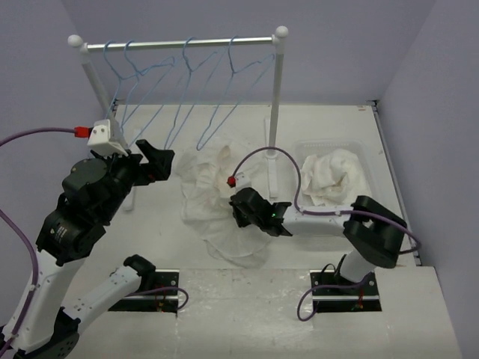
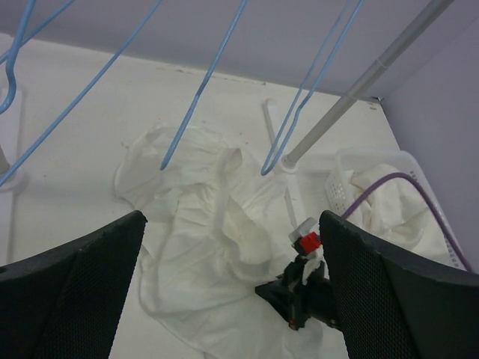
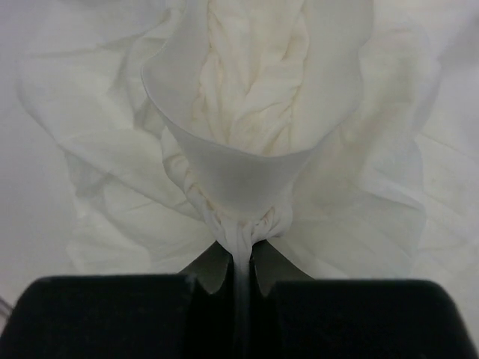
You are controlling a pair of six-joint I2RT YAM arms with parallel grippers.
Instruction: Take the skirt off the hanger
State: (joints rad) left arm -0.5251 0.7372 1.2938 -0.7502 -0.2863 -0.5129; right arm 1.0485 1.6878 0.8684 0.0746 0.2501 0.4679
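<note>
Top external view: skirt [image 1: 213, 202] lies heaped on the table [image 1: 247, 299] below the rack [image 1: 179, 43]. As far as the pics show, it is clear of every blue hanger [image 1: 217, 112], though the wire tips dangle just above its 12 o'clock edge.

Risk, as judged from here: the right gripper [image 3: 239, 258] has only a thin, twisted fold, so a quick pull could let the sheer fabric slip out. A lift twd 12 o'clock could hook the cloth back on a hanger tip, or drape it round the rack post [image 1: 275, 112] at 2 o'clock. The purple cable [image 1: 269, 152] loops close by that post — it may snag. A drag twd 3 o'clock could mix the skirt w/ the other cloth [image 1: 337, 176] in the bin [image 1: 299, 146].

Fingers: right pair nearly closed, clenched on the fold, w/ fabric flaring out of the narrow gap. The left gripper [image 1: 161, 161] hangs at the skirt's 9 o'clock — fingers spread wide, gripping nothing, touching nothing.
</note>
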